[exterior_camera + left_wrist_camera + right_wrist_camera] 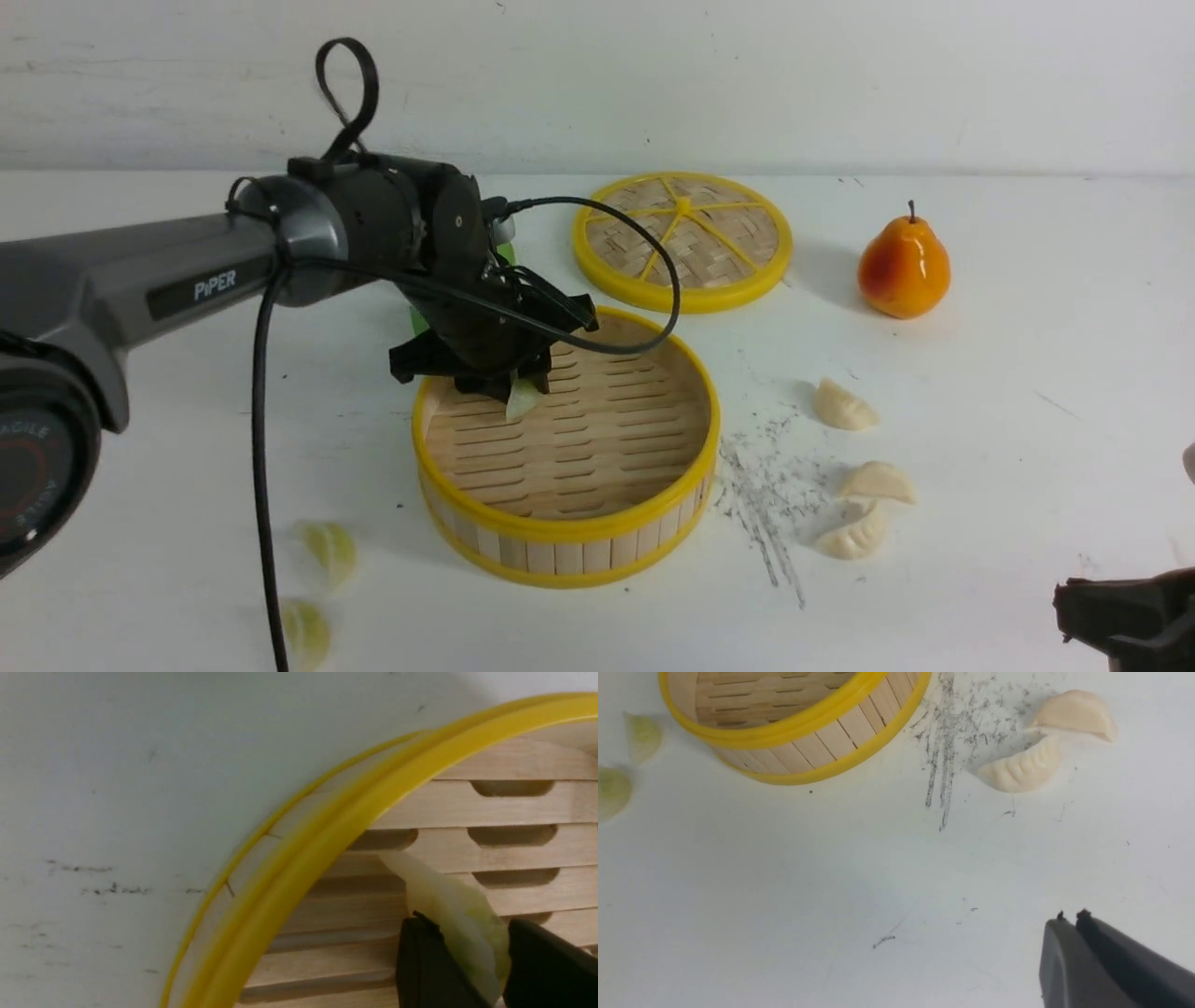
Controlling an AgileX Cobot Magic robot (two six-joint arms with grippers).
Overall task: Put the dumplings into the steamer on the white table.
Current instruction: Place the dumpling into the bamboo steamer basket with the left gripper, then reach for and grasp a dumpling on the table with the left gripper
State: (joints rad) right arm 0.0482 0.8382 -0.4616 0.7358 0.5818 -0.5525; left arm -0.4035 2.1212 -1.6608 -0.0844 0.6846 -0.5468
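Background: a pale wall [597,84] stands behind the far edge of the white table [1027,373].
Steamer edges: the steamer [569,448] sits near the table's middle, its raised yellow rim all round – the left gripper [518,387] reaches in over the far left part.
Left gripper: closed on a green dumpling [525,399], within the rim.
Right gripper [1071,919]: fingertips together, nothing between them, over the table.
Open room: bare surface runs between the steamer and the cream dumplings, and on toward the right arm [1125,611].
Green dumplings: two more [329,551] [306,633] lie on the table, left of the steamer's near side.
Cream dumplings: three on the right – two close together [878,482] [854,534], one farther back [845,405].
Lid: the woven lid [683,238] lies flat behind the steamer.
Pear: an orange pear [904,266] rests at back right.
Surface: dark specks and streaks [761,509] mark it beside the steamer.
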